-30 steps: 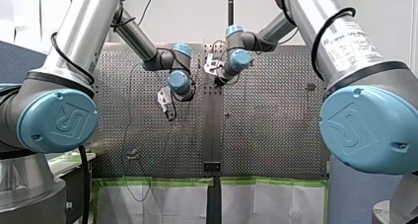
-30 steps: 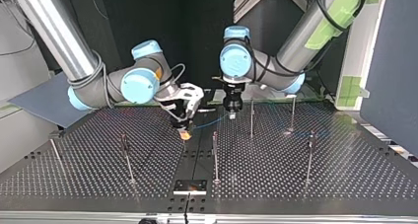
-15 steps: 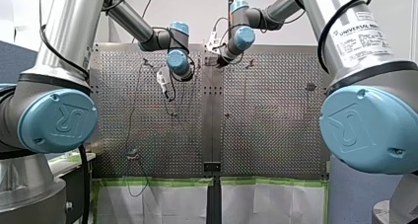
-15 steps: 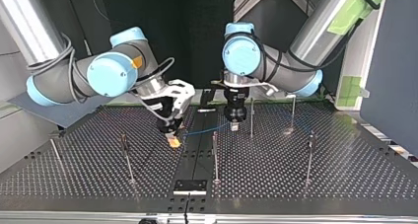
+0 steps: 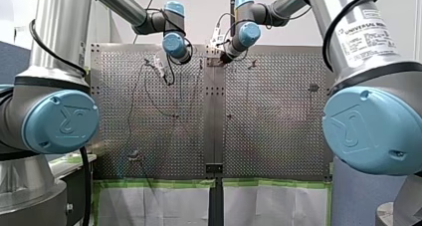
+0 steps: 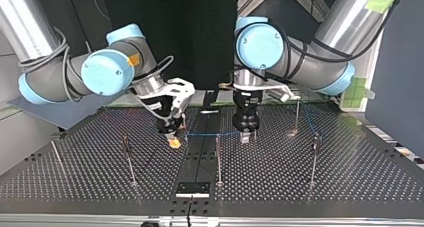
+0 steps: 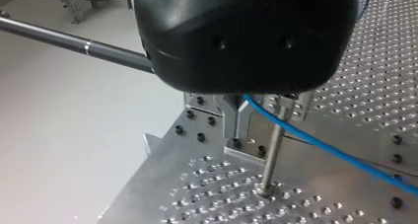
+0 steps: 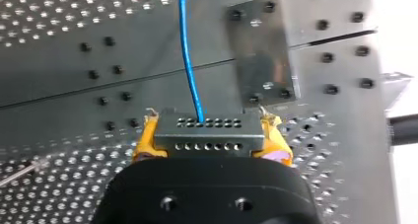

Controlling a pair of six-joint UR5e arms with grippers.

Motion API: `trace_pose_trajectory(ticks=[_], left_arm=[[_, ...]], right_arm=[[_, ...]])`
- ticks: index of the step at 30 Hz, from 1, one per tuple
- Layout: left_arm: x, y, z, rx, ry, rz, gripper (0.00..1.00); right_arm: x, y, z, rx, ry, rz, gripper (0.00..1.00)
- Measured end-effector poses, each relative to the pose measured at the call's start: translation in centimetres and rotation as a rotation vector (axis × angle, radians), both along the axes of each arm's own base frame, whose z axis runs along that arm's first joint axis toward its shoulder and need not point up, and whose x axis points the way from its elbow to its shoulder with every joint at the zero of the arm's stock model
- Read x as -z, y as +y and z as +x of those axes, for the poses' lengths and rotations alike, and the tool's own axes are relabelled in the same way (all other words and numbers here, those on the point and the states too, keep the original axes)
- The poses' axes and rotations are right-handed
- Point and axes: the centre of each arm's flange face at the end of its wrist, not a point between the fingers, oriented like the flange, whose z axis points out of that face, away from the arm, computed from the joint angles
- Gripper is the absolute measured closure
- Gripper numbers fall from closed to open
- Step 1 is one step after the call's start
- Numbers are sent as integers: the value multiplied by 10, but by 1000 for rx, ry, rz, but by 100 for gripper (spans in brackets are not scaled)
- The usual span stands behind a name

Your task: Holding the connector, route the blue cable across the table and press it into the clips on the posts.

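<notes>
In the top view, your left gripper (image 6: 245,136) has come up and toward the near side over the last second. It now stands just beside a post (image 7: 271,155) right of the table's centre strip. Your right gripper (image 6: 174,137) has drawn a little further left. The blue cable (image 6: 210,134), which sagged at a slant between them, now runs almost level and taut from one gripper to the other. I judge that puts you at the pressing step for this post: the span is lined up, but the frames don't show the cable seated in a clip yet.

The right gripper's yellow pads (image 8: 143,140) are clamped on the grey connector (image 8: 207,135), and the cable leaves its far face. The left gripper's metal fingers (image 7: 231,120) look drawn together, with the cable coming out from between them and passing close by the post.

By count there are two arms, two grippers, one cable and one connector. Seven thin posts stand on the perforated table (image 6: 300,187). Five stand clear and the sixth is mostly hidden by the left gripper, the seventh partly by the right one. The clips are too small to count. A faint blue run continues toward the two posts at the right.
</notes>
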Motion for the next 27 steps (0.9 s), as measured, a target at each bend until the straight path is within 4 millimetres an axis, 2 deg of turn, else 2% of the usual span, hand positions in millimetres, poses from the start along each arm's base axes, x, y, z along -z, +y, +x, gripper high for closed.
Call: trace_pose_trajectory(ticks=[8, 19, 27], left_arm=[[26, -6, 13, 25, 37, 23, 100], [25, 1, 27, 29, 8, 14, 100], [31, -1, 51, 35, 24, 25, 100]], right_arm=[[7, -4, 1, -15, 3, 9, 100], [14, -17, -5, -29, -3, 18, 100], [10, -25, -7, -37, -14, 10, 100]])
